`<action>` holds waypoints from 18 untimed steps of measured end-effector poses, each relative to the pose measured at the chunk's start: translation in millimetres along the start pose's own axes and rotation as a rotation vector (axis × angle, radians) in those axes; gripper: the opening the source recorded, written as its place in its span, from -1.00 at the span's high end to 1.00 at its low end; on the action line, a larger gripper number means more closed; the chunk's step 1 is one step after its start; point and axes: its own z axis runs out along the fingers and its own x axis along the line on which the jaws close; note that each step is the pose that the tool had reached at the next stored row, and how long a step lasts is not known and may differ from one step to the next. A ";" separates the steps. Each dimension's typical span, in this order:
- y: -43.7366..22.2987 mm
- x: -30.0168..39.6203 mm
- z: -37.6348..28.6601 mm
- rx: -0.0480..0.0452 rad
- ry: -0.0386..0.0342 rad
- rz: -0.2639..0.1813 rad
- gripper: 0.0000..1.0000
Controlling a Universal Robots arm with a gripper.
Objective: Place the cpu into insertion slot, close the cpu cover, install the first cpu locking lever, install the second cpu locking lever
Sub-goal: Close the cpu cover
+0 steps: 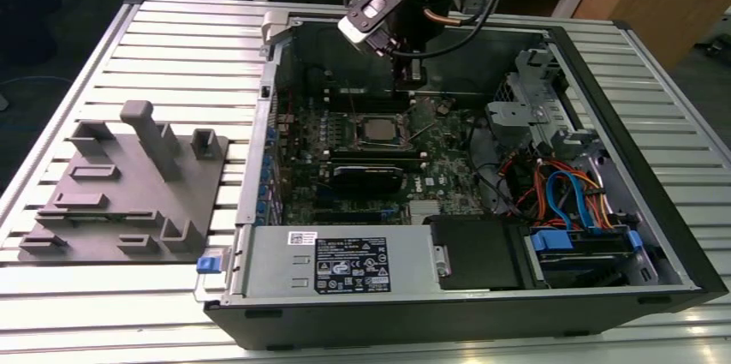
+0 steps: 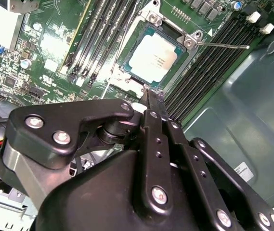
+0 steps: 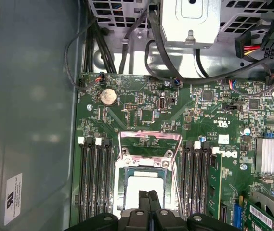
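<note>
Plainly pincer [image 3: 149, 196] pinched together, empty, near seated cpu [image 2: 158, 55]; first wrist view shows cpu cover [image 3: 151, 135] raised.

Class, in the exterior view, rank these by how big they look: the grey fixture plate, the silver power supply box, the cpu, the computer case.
Largest to smallest:
1. computer case
2. grey fixture plate
3. silver power supply box
4. cpu, by far the smallest

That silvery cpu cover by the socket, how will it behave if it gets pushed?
The cpu cover is a thin metal frame with a window, so probably light and stiff, though bendable if forced. It looks raised off the insertion slot, so a push likely swings it rather than slides it. Its shiny surface may be slippery for the gripper.
</note>
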 end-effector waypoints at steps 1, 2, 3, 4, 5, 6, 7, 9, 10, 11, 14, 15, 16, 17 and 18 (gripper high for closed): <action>1.1 0.0 0.0 0.0000 0.0000 0.000 0.80; 2.1 -0.1 0.0 0.0000 0.0000 0.000 0.80; 2.3 -0.1 0.0 0.0000 0.0000 0.000 0.80; 2.4 -0.1 0.0 0.0000 0.0000 0.000 0.80; 2.5 -0.1 0.0 0.0000 0.0000 0.000 0.80; 2.6 -0.1 0.0 0.0000 0.0001 0.000 0.80; 2.6 -0.1 0.0 0.0000 0.0000 0.000 0.80; 2.9 -0.1 0.0 0.0000 0.0000 0.000 0.80; 3.1 -0.1 0.0 0.0000 0.0000 0.000 0.80; 3.3 -0.1 0.0 0.0000 0.0001 0.000 0.80; 4.2 -0.1 0.0 0.0000 0.0000 0.000 0.80; 4.4 -0.1 0.0 0.0000 0.0000 0.000 0.80; 4.7 -0.2 0.0 0.0000 0.0000 0.000 0.80; 4.9 -0.2 0.0 0.0000 0.0000 0.000 0.80; 5.1 -0.2 0.0 0.0000 0.0000 0.000 0.80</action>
